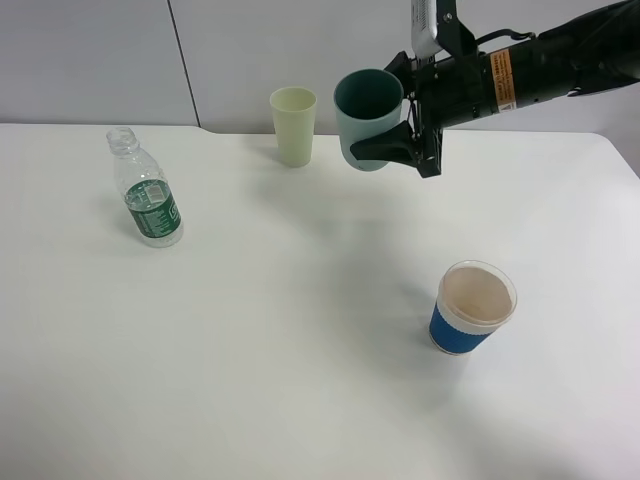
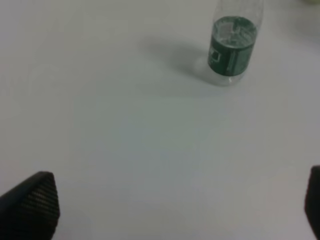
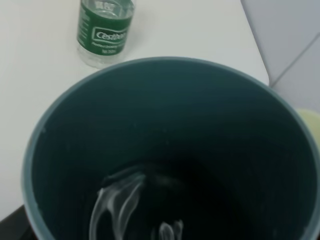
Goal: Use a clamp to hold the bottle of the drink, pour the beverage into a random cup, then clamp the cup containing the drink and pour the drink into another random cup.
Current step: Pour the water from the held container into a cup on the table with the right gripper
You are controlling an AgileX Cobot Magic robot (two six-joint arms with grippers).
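Teal blue-green plastic tumbler [image 1: 355, 105], with clear liquid [image 3: 130, 210] in its bottom, hangs above the white table [image 1: 300, 350]. It is clamped in my right pincer [image 1: 392, 108], close beside the pale yellow-green tapered tumbler [image 1: 293, 125]. I judge the second pour is in hand. Next I must bring the teal rim over that pale mouth, then tip gently. My left pincer [image 2: 172, 205] gapes wide and empty, with the small clear green-labelled bottle [image 1: 147, 190] standing on the table ahead of it.

Right wrist | teal cup [image 3: 165, 125] mouth fills my view, dark inside | clear liquid [image 3: 125, 200] glints at its bottom | bottle [image 3: 105, 32] stands on white surface [image 3: 30, 75] beyond the rim, green label facing me | pale yellow-green cup [image 3: 311, 122] edge shows past the rim
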